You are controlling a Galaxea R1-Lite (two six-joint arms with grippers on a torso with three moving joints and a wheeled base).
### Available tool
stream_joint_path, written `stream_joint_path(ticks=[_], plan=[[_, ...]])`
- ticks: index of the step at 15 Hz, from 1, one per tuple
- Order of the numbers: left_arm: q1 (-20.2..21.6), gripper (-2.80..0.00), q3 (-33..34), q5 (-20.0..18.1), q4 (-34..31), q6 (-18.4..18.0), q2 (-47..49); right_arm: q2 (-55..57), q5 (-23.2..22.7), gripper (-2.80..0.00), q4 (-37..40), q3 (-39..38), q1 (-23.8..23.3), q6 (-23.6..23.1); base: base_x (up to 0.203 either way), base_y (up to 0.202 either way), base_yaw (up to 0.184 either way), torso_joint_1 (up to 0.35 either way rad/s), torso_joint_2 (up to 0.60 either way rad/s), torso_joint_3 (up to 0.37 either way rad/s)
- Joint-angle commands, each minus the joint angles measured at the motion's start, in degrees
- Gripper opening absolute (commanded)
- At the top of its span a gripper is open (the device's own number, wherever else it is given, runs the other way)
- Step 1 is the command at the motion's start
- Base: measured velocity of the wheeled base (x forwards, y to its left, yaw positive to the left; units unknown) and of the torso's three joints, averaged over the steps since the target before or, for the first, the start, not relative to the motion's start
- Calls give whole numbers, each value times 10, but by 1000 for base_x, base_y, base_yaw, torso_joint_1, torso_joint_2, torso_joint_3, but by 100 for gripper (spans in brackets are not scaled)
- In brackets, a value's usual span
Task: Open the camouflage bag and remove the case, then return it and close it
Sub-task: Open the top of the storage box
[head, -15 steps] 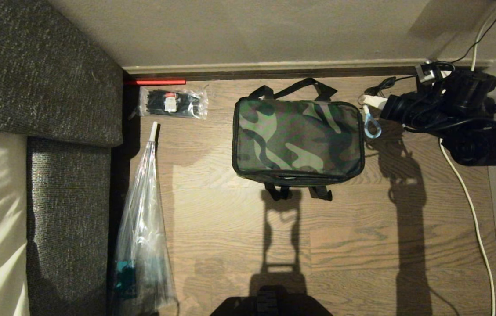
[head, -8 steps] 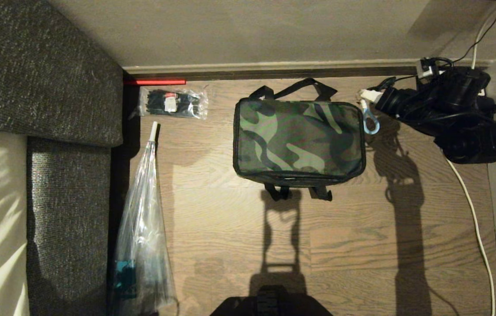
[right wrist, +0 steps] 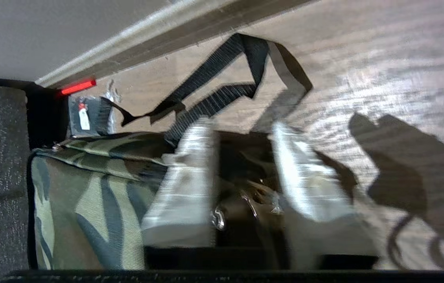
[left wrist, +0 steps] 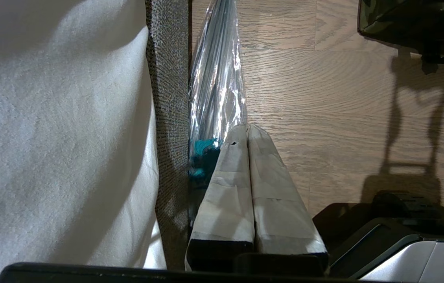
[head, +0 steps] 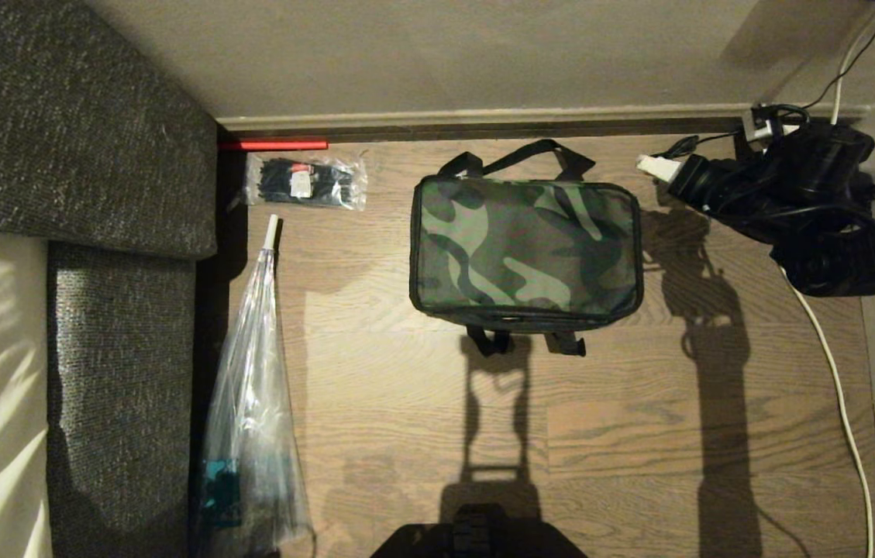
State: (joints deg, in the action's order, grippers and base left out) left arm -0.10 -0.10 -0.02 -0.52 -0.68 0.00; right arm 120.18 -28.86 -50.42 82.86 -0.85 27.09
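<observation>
The camouflage bag [head: 526, 244] lies shut on the wooden floor, its black straps sticking out at the back and front. My right gripper [head: 658, 169] hovers just off the bag's back right corner. In the right wrist view this gripper [right wrist: 241, 125] is open, its taped fingers [right wrist: 190, 177] apart over the bag's end [right wrist: 88, 192]. A shiny zipper pull [right wrist: 218, 218] hangs loose between them. My left gripper [left wrist: 247, 127] is shut on nothing, parked low beside the sofa. The case is hidden.
A grey sofa [head: 73, 155] fills the left side. A long clear plastic umbrella [head: 251, 403] and a packet of black ties [head: 305, 182] lie next to it. A white cable [head: 832, 372] runs along the floor on the right. The wall's skirting [head: 484, 120] is close behind the bag.
The right gripper has opened and let go of the pale blue ring pull, which no longer shows in the head view. The gripper has drawn slightly back toward the wall.
</observation>
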Motion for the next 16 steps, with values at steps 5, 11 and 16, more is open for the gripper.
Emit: stream_joint_path(ticks=[5,11,16], plan=[[0,-280,0,0,0,0,0,-53,-23,0,-1,-100,-37,2,0,0,0,0,0,0],[0,-280,0,0,0,0,0,-131,-82,0,9,-310,-3,39,0,0,0,0,0,0],[0,-280,0,0,0,0,0,-151,-76,0,0,-357,55,108,0,0,0,0,0,0]])
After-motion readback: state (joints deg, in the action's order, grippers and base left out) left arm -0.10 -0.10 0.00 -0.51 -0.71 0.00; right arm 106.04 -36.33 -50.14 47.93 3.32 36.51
